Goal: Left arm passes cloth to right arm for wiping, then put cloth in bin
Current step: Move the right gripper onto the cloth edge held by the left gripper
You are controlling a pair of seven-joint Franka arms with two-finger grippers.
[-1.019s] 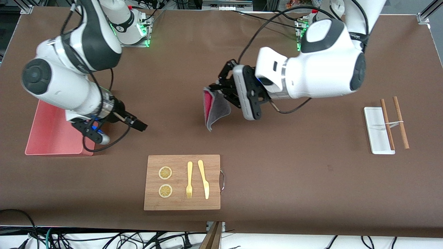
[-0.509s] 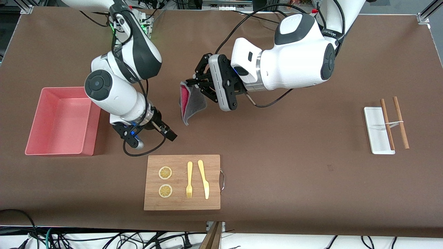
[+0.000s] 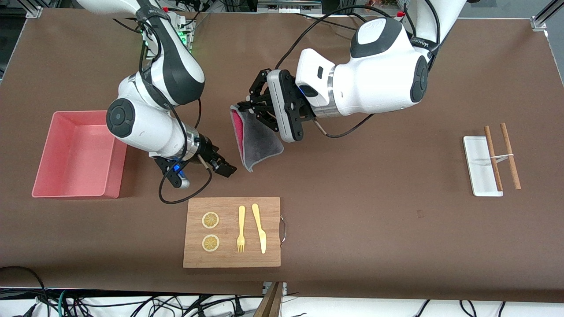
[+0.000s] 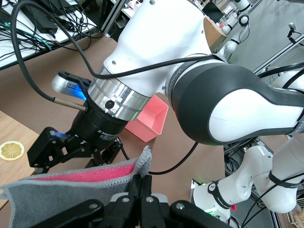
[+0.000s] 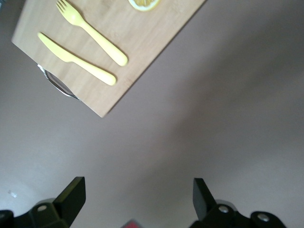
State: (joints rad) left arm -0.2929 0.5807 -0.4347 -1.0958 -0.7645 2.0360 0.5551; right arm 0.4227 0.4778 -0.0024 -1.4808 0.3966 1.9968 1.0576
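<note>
Handover tip: keep left gripper fingers pinched on cloth top edge over desk, slide spread right gripper fingers around hanging lower corner, then release.

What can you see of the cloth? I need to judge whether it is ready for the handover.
The cloth is small and soft, grey on one face and red-pink on the other, with a stitched edge. It hangs folded in the air over bare table, pinched at its top by the left gripper. The right gripper, fingers open, is beside its lower edge without touching it.
</note>
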